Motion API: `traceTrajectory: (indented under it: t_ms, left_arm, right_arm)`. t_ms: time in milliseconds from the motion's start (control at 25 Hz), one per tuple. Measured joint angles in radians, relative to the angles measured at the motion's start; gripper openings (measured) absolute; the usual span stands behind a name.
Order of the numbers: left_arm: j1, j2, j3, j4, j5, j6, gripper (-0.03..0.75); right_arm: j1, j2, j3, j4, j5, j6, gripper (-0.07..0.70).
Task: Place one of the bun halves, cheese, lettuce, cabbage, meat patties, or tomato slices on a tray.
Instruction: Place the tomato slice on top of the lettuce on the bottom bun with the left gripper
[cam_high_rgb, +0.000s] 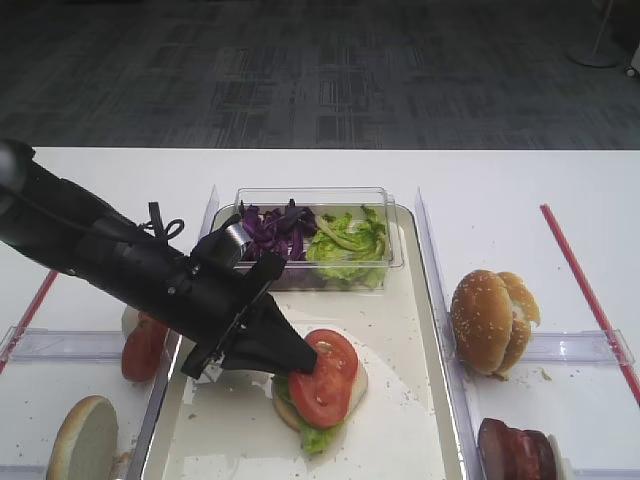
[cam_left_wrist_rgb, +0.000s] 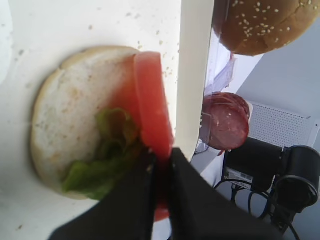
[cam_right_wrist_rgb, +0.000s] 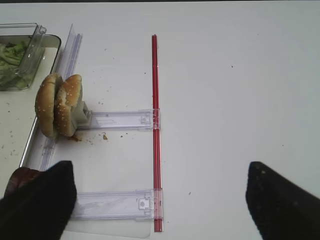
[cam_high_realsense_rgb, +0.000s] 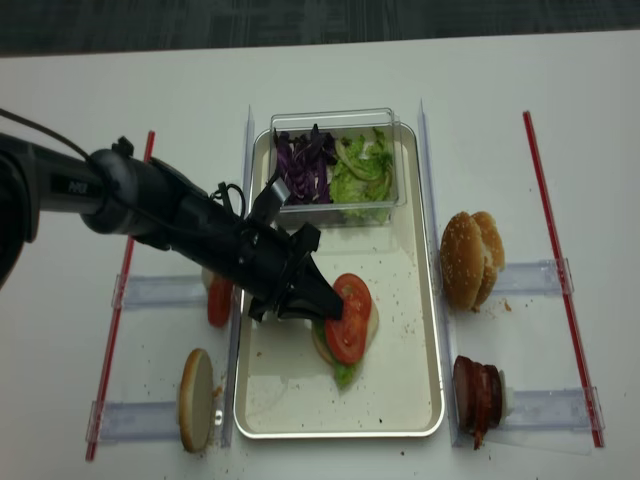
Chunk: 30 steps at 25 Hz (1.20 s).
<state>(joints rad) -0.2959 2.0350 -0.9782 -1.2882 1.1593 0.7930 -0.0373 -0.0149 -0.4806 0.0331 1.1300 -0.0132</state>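
You are seeing the left end effector (cam_high_rgb: 312, 362) pinching a tomato slice (cam_high_rgb: 325, 377) by its edge, tilting it over the lettuce (cam_left_wrist_rgb: 102, 167) and bun bottom (cam_left_wrist_rgb: 75, 115) on the tray (cam_high_rgb: 420, 440); the right end effector (cam_right_wrist_rgb: 160, 200) is hanging spread over the counter (cam_right_wrist_rgb: 225, 100).

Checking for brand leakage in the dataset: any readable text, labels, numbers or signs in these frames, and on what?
Small pale lettering on the left arm, upper section, in the second overhead view: too small and blurred to read.
Nothing readable on the tray, the clear tub, the buns, the red strips or the plastic rails.
No numbers or signs in any view.
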Motion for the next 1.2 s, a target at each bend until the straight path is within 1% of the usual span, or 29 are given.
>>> traceTrajectory:
  t_ms: [840, 960, 1080, 1200]
  left_arm:
    - [0.0, 0.0, 0.0, -0.004, 0.0, 0.002, 0.031]
    - [0.0, 0.0, 0.0, -0.004, 0.0, 0.002, 0.091]
    - [0.0, 0.0, 0.0, -0.004, 0.0, 0.002, 0.207]
    - [0.0, 0.0, 0.0, -0.004, 0.0, 0.002, 0.29]
  right_arm:
    - [0.0, 0.0, 0.0, 0.0, 0.0, 0.0, 0.699]
    - [0.0, 0.0, 0.0, 0.0, 0.0, 0.0, 0.697]
    - [0.0, 0.0, 0.0, 0.0, 0.0, 0.0, 0.697]
    - [0.0, 0.0, 0.0, 0.0, 0.0, 0.0, 0.697]
